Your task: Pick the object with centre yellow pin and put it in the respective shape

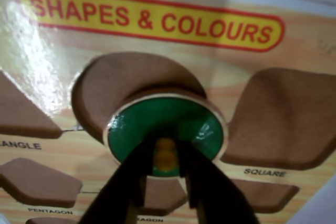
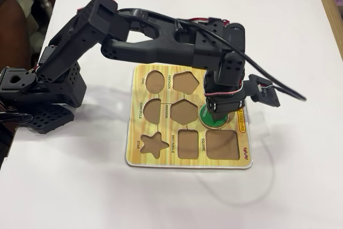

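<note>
Between the two dark fingers of the gripper (image 1: 167,169), the yellow knob (image 1: 166,153) of the green disc (image 1: 165,127) is pinched, so the pincer is narrowed onto the knob. The disc is seen in the wrist view overlapping the near edge of the round brown cutout (image 1: 121,85), tilted and not seated flat within it. The heading "SHAPES & COLOURS" and the square cutout (image 1: 286,116) are shown there. In the fixed view the gripper (image 2: 217,116) is largely hidden by the wrist, much of the green disc (image 2: 204,114) being visible, while the whole puzzle board (image 2: 161,159) and white table (image 2: 80,197) are shown.
</note>
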{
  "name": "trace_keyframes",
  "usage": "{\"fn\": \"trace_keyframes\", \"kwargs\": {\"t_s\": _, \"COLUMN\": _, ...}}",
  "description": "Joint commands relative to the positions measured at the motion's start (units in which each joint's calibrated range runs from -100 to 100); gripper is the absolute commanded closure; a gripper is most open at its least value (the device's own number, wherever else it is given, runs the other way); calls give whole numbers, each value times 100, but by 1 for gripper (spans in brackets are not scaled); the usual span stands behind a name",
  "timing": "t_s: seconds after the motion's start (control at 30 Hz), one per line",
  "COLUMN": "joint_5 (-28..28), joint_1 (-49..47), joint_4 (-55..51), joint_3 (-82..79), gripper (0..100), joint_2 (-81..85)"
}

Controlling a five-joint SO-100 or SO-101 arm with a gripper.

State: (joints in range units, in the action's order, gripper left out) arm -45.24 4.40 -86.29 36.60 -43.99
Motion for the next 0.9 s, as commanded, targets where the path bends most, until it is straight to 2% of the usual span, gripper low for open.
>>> {"fn": "trace_keyframes", "kwargs": {"t_s": 0.0, "joint_5": -26, "joint_1": -117, "joint_4": 38, "joint_3": 252, "gripper": 97, "joint_2": 89}}
{"fn": "trace_keyframes", "kwargs": {"t_s": 0.47, "joint_5": -31, "joint_1": -635, "joint_4": 150, "joint_3": 252, "gripper": 97, "joint_2": 106}}
{"fn": "trace_keyframes", "kwargs": {"t_s": 0.73, "joint_5": 26, "joint_1": -586, "joint_4": 167, "joint_3": 252, "gripper": 97, "joint_2": 106}}
{"fn": "trace_keyframes", "kwargs": {"t_s": 0.87, "joint_5": 42, "joint_1": -576, "joint_4": 600, "joint_3": 252, "gripper": 97, "joint_2": 106}}
